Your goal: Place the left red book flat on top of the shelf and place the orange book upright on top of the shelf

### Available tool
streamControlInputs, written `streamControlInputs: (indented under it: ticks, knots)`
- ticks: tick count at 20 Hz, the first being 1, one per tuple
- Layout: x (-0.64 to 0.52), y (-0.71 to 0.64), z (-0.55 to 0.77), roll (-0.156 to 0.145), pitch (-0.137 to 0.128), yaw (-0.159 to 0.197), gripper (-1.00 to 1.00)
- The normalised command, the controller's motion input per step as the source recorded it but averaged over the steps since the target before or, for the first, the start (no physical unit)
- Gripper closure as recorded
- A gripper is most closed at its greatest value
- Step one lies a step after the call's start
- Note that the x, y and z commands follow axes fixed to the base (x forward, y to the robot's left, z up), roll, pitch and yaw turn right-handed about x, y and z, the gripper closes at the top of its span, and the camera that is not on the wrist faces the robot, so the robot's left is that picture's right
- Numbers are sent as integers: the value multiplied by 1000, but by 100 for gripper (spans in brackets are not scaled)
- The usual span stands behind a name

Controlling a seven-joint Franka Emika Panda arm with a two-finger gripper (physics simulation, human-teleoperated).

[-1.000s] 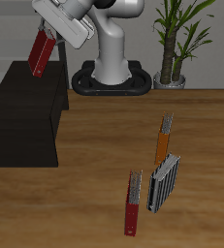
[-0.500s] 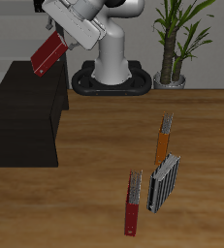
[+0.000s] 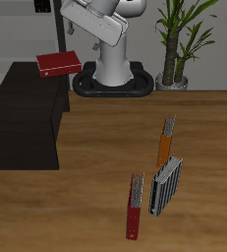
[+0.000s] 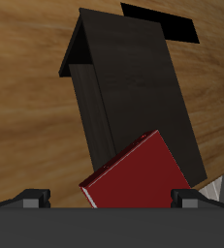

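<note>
The left red book (image 4: 138, 174) lies flat on top of the shelf, clear of the open jaws.

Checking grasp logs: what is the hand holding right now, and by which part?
Nothing; the crimson hardcover book is lying flat on the matte black shelf, and the hand is open and empty.

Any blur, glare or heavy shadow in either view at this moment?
Exterior view: sharp, evenly lit, no glare; the shelf renders almost uniformly black, hiding its edges. Wrist view: also sharp; the left red book is cut off by the dark gripper housing, and the fingers show only as small tips.
</note>
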Motion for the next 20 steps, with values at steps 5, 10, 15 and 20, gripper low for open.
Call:
streamControlInputs:
  ticks: [5, 10, 15, 20]
  knots:
    - [-3, 317, 57, 110, -53, -5, -100]
    - [32, 134, 15, 49, -17, 3, -100]
    - [132, 470, -51, 130, 27, -7, -100]
    - [131, 879, -132, 115, 16, -13, -100]
